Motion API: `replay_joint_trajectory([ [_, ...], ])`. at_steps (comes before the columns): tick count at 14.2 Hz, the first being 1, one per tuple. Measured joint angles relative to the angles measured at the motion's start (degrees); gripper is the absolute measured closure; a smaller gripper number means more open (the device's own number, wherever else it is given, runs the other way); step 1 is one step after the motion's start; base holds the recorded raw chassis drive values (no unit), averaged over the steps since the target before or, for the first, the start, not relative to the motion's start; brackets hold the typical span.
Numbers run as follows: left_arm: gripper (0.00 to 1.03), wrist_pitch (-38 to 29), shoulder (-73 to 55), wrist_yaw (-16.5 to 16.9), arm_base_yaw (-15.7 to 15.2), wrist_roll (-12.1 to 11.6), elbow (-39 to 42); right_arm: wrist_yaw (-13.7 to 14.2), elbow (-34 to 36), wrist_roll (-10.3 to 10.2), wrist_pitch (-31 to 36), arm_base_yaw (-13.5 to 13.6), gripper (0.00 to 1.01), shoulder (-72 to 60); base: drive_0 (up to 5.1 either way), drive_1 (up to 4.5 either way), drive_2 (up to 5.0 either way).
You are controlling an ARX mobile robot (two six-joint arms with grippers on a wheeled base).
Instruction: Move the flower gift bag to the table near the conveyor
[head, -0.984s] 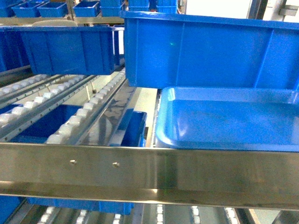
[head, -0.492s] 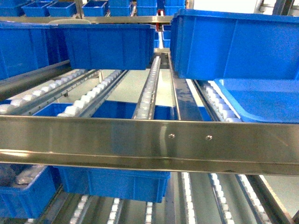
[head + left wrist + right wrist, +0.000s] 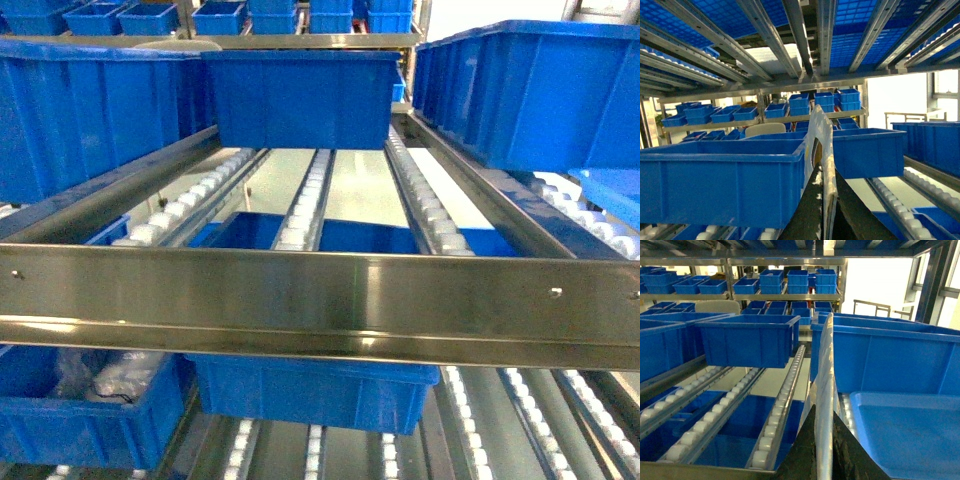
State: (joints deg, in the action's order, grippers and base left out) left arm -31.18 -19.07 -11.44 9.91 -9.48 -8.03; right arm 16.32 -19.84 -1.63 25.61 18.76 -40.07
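Each gripper [image 3: 826, 220] [image 3: 824, 455] clamped on a white bag edge [image 3: 821, 145], unseen from head.

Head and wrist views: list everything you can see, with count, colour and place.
Open-top blue plastic bins: many, blue, on the roller tracks, the level below and the back shelves.
Stainless-steel roller conveyor: one rack, silver with white rollers, across the head view.
Shiny blue plastic tray: one, blue, lower right of the right wrist view.
Thin upright sheet: one in each wrist view, whitish, between dark fingers; identity unclear.
Left claw: one, dark, bottom of the left wrist view.
Right claw: one, dark, bottom of the right wrist view.
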Motion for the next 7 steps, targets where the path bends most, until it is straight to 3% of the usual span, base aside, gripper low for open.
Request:
replay_joint_trajectory([
  [7,1.01,0.1,0.0,0.0,0.0,0.0,0.0,0.0,0.0,0.0,-0.3,0.0,0.98,-0.1,-4.9,2.07,2.9],
])
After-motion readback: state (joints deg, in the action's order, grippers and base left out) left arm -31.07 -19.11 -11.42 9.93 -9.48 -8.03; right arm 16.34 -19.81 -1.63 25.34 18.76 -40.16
